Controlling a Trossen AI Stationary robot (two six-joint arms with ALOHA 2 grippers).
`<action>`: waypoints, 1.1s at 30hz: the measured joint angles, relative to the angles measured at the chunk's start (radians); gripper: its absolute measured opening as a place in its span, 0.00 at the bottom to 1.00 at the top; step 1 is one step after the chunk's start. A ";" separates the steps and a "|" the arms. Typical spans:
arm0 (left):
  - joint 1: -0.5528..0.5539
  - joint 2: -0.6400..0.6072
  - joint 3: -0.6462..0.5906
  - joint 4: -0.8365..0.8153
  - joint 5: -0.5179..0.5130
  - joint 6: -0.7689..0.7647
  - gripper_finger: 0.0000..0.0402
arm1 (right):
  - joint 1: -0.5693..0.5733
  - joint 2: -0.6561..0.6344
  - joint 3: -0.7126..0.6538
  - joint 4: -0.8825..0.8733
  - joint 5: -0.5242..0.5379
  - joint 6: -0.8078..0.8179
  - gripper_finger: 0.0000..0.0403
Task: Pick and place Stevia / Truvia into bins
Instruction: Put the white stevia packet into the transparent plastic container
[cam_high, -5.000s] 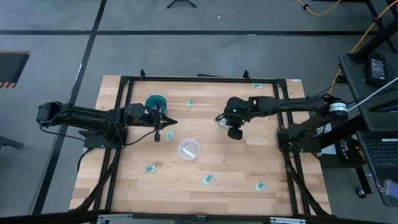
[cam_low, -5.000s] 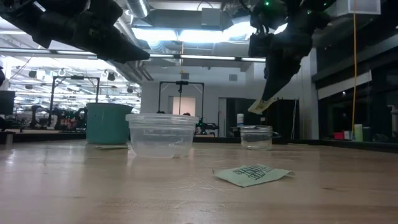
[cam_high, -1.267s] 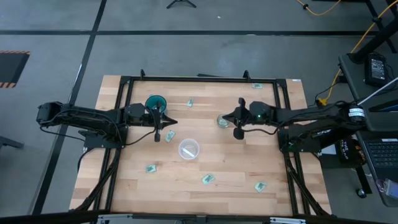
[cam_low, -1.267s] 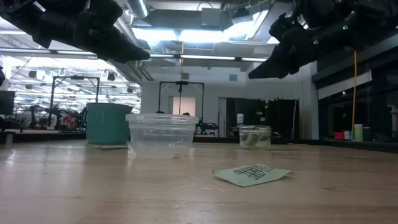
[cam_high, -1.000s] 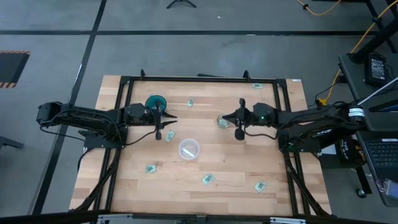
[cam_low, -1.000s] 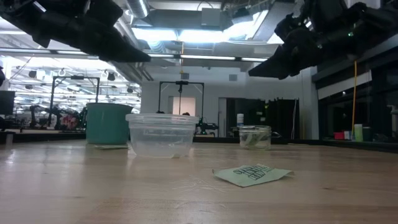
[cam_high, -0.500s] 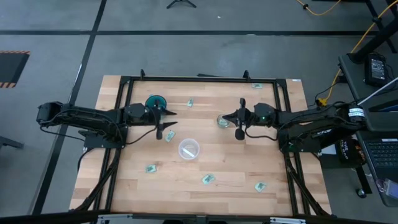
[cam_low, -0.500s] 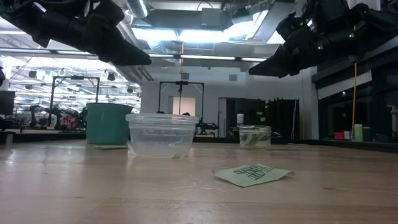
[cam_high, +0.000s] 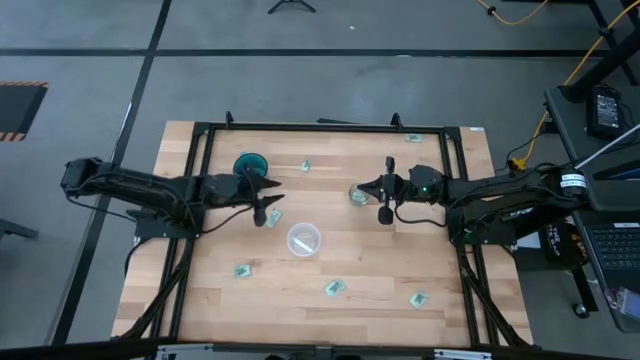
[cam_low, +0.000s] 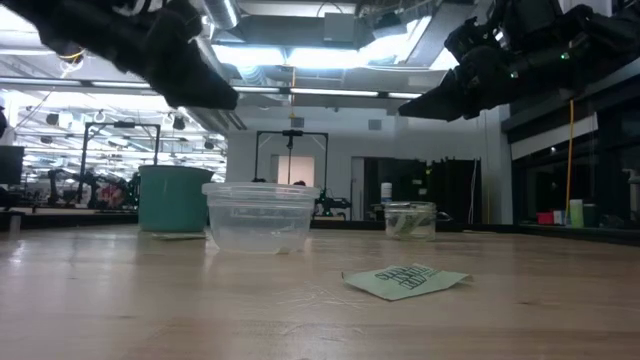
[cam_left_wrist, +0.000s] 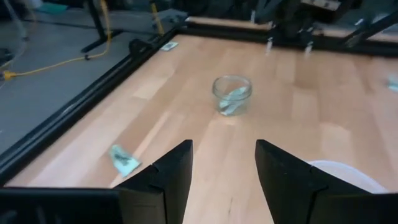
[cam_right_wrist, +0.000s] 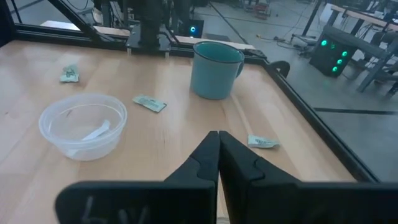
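Standing apart with nothing between them, the left fingers (cam_left_wrist: 168, 180) frame bare wood in the left wrist view; the left gripper (cam_high: 262, 213) hovers above the tabletop (cam_high: 380, 270) just beside the teal cup (cam_high: 249, 164). The right fingers (cam_right_wrist: 205, 158) are pressed together, empty; the right gripper (cam_high: 383, 211) hangs beside the small glass cup (cam_high: 358, 195).

Item: sweetener packets, pale green and white.
- One inside the small glass cup, leaning on its wall.
- One in the wide translucent cup (cam_high: 303, 240).
- One loose packet (cam_high: 273, 214) just beside the left gripper.
- Others scattered: far-side packet (cam_high: 306, 166), near-left packet (cam_high: 241, 270), near-middle packet (cam_high: 334, 289), near-right packet (cam_high: 418, 299), and one by the frame rail (cam_high: 413, 138).

Handling, judged: very light, thin, soft paper with loose fill; likely to slide on the wood or flutter when let go. Not fragile, though a hard pinch would crease it. The near-middle packet sits slightly buckled in the low view, edges lifted, which offers purchase. Best hold: a pinch across the short width near the middle, fingers brought down to the wood on either side.
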 joint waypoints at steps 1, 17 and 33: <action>-0.013 0.010 0.024 -0.040 -0.018 -0.004 0.42 | 0.000 0.000 0.000 0.000 0.000 0.001 0.03; -0.173 0.190 0.184 -0.445 -0.075 -0.240 0.42 | 0.002 0.000 0.000 -0.035 0.000 0.102 0.03; -0.193 0.191 0.181 -0.607 -0.102 -0.538 0.42 | 0.002 0.000 0.000 -0.044 0.000 0.075 0.03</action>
